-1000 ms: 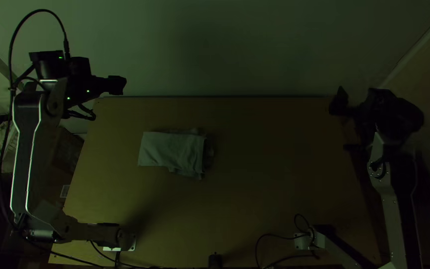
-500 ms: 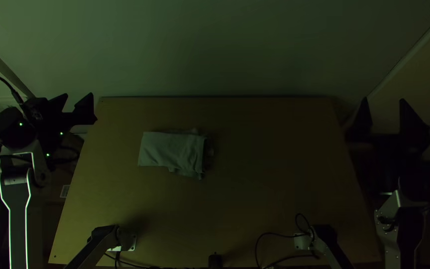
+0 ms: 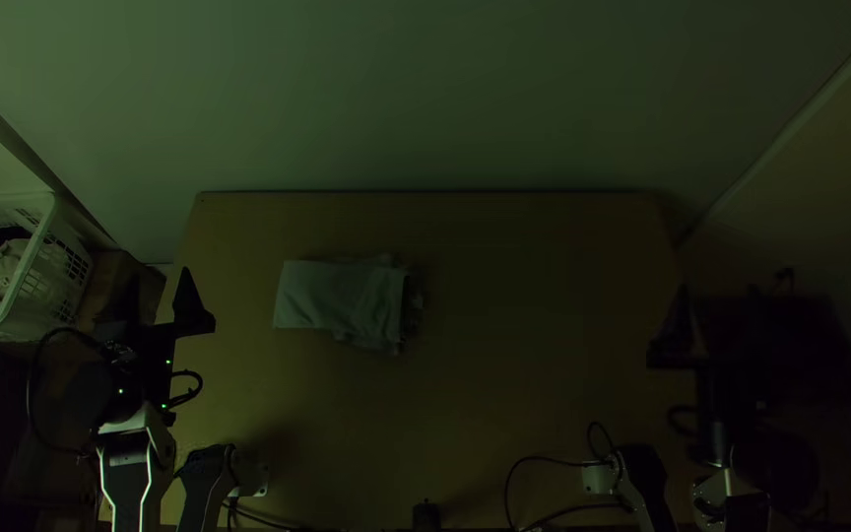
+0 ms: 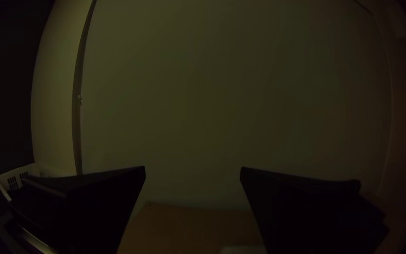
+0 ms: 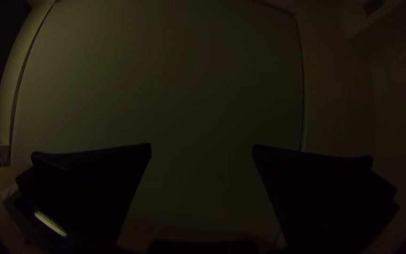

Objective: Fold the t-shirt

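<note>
- Grey t-shirt (image 3: pixel 339 298) lies folded, edges uneven, on the table (image 3: pixel 504 404), left of its middle.
- Left gripper (image 3: pixel 159 275): fingers spread, near the table's left edge.
- Right gripper (image 3: pixel 734 283): fingers spread, near the right edge.

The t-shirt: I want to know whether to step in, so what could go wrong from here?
The t-shirt lies folded, but cloth juts unevenly from its right and near edges in the top view; pinching only that might pull the layers apart.

The left gripper is open near the basket in the top view, so a sideways swing might bump it.

Loose cables loop at the table's near edge and could snag a low-moving arm.
</note>
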You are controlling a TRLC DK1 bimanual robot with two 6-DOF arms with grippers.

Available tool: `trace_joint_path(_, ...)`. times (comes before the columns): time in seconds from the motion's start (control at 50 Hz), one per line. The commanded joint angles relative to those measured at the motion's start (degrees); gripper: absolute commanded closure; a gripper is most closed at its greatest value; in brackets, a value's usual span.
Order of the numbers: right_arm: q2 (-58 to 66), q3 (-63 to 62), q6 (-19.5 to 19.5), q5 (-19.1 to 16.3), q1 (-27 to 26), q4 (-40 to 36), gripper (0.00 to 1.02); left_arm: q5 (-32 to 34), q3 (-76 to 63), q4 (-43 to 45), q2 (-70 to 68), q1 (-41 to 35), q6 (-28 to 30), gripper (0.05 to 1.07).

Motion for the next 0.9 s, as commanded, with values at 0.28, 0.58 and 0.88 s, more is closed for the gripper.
trace_joint_path(0.28,-11.0,-9.9,3.2,0.8,0.1,-8.7,0.03,-1.2,-20.3,1.4,-21.5,1.3,2.1,0.1)
trace_joint_path(0.58,-11.1,-20.3,5.8,0.9,0.4,-4.5,0.03,-1.5,-29.7,7.4,-21.6,2.5,3.2,0.1)
trace_joint_path(0.88,-11.2,-27.9,11.6,0.9,1.6,-4.6,0.03,-1.3,-32.5,5.4,-21.5,1.5,2.6,0.1)
